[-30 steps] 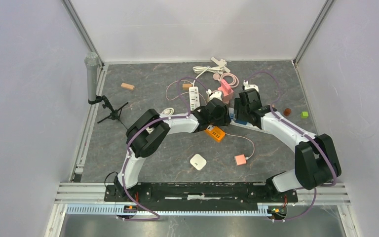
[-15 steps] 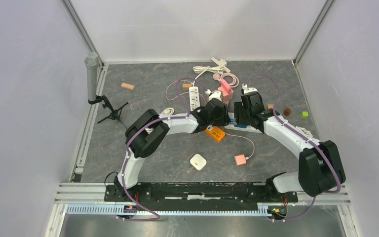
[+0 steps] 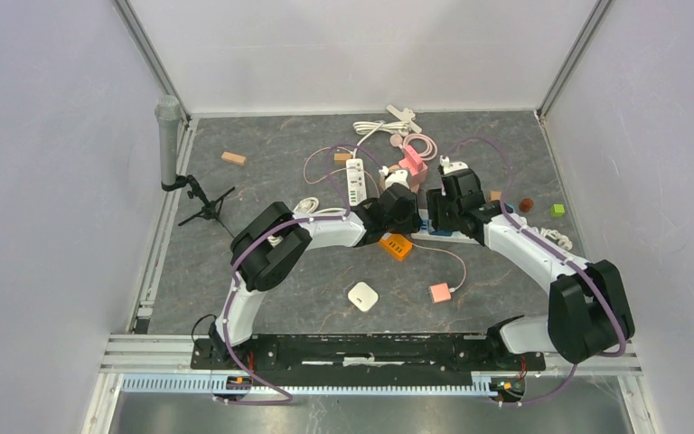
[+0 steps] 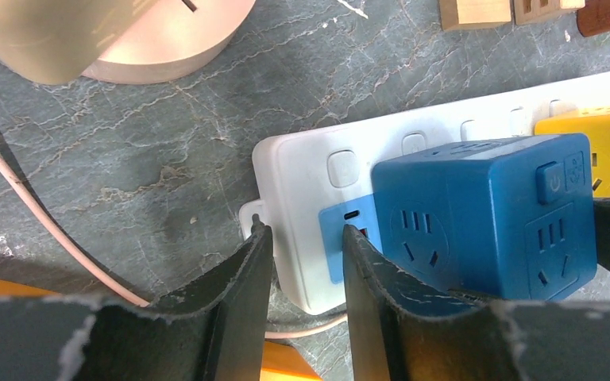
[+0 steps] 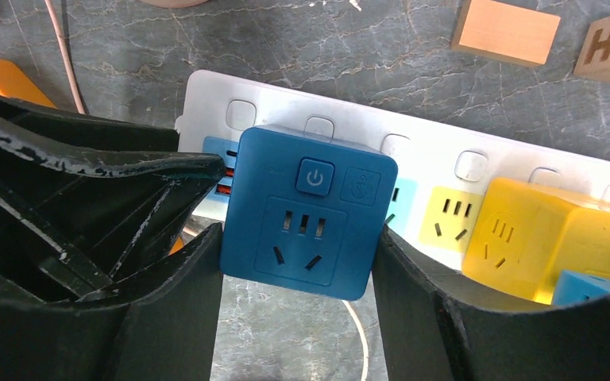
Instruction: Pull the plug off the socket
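Note:
A blue cube plug (image 5: 310, 210) sits plugged into the left end of a white power strip (image 5: 437, 151), next to a yellow cube plug (image 5: 524, 238). My right gripper (image 5: 298, 246) is closed around the blue plug, one finger against each side. My left gripper (image 4: 303, 230) is narrowly open over the strip's end (image 4: 302, 175). One of its fingers is at the end tab and the other lies on the strip beside the blue plug (image 4: 476, 214). In the top view both grippers meet at the strip (image 3: 459, 234) mid-table, and they hide most of the plug.
An orange box (image 3: 395, 245) lies just in front of the left gripper. A white square charger (image 3: 362, 296) and a pink adapter (image 3: 440, 292) on a thin cable lie nearer. A second white strip (image 3: 355, 179), cables, wooden blocks (image 5: 508, 32) and a microphone stand (image 3: 169, 145) lie around.
The right arm's elbow has swung to the right and its gripper has shifted slightly back towards me over the blue plug. The left arm has barely moved.

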### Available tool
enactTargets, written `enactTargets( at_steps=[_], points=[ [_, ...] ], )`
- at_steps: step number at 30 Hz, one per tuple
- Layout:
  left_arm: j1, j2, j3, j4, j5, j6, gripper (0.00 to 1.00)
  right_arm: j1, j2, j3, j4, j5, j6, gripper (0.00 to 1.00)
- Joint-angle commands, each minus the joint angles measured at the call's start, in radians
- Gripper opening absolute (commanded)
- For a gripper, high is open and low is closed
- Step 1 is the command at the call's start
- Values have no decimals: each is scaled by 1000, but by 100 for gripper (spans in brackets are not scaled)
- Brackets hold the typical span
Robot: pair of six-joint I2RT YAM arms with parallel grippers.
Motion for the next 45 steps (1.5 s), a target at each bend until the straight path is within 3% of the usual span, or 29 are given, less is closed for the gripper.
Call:
enactTargets(
  at_steps=[1, 10, 16, 27, 36, 40, 45],
  points=[
    [-6, 41, -20, -185, -42, 11, 43, 60, -12, 7, 65, 9, -18, 0],
    [-5, 45, -30, -205, -43, 1, 42, -7, -52, 56, 82, -177, 20, 0],
    [-6, 52, -25, -214, -43, -5, 42, 67, -20, 54, 47, -3, -44, 0],
    [-6, 64, -22, -244, -57, -12, 37, -16, -62, 168, 30, -178, -43, 0],
    [-4, 55, 6, -264, -29, -13, 37, -83, -87, 237, -20, -46, -65, 0],
    [-4, 8, 50, -244, 7, 21, 42, -114, -97, 274, -29, 25, -72, 0],
    [0, -75, 131, -226, 67, 95, 63, -163, -78, 325, -22, 25, -69, 0]
  ],
)
